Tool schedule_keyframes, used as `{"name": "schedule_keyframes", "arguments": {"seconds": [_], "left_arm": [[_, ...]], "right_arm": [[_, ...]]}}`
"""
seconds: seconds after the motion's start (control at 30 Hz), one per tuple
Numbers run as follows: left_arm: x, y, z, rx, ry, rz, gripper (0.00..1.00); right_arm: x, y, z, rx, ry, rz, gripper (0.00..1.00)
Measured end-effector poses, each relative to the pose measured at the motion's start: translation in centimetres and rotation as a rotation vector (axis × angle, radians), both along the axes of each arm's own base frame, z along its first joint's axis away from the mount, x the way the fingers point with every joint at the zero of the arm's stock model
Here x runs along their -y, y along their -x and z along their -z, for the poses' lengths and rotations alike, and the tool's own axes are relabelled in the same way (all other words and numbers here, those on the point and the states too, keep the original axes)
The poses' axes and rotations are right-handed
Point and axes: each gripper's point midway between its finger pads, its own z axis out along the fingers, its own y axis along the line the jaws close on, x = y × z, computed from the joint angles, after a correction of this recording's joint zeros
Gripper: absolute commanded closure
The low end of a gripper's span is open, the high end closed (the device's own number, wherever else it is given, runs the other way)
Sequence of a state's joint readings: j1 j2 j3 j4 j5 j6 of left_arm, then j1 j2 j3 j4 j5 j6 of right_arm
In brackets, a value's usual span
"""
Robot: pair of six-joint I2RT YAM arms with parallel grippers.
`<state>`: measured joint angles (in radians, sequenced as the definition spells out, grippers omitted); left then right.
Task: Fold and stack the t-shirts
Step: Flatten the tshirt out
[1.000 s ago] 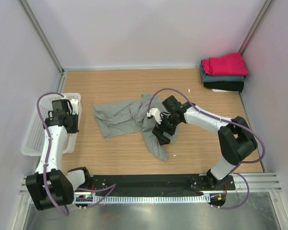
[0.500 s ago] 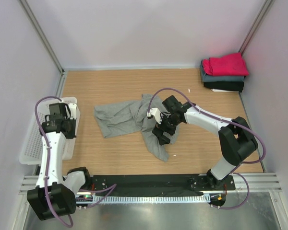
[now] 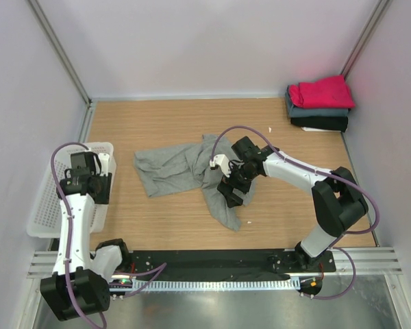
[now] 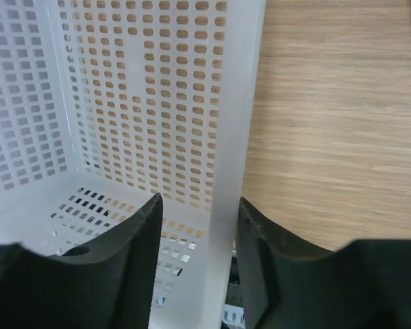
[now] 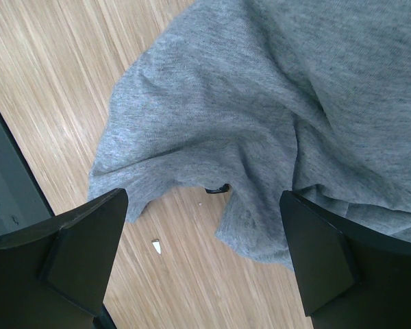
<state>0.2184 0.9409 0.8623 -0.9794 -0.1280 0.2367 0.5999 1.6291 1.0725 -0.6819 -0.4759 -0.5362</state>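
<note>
Around basket wall [image 4: 227, 123], left tool [image 4: 198, 205] looser

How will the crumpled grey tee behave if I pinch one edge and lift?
Probably floppy: the grey tee lies in soft folds and wrinkles, so it should drape and trail rather than hold shape. It is likely light, as the cloth looks thin. One pinch under the right gripper may catch bunched layers.

To my left, a white mesh basket [image 3: 44, 199] is sitting on the wooden table [image 3: 178, 123], close against the grey side wall [image 3: 27, 103]. Up close I am seeing its perforated side standing upright beside bare wood. A tiny white scrap [image 5: 156, 246] is lying on the boards. A black strip [image 3: 212, 259] is running along the near edge.
</note>
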Motion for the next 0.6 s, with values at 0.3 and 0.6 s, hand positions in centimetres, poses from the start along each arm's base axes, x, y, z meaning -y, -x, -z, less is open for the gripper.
{"name": "schedule_keyframes", "arguments": {"seconds": [0.3, 0.6], "left_arm": [[-0.1, 0.2, 0.1, -0.010, -0.001, 0.010, 0.13], [2.0, -3.7, -6.5, 0.178, 0.100, 0.091, 0.00]], "right_arm": [[0.0, 0.0, 0.0, 0.002, 0.002, 0.001, 0.00], [0.2, -0.7, 0.1, 0.028, 0.017, 0.028, 0.00]]}}
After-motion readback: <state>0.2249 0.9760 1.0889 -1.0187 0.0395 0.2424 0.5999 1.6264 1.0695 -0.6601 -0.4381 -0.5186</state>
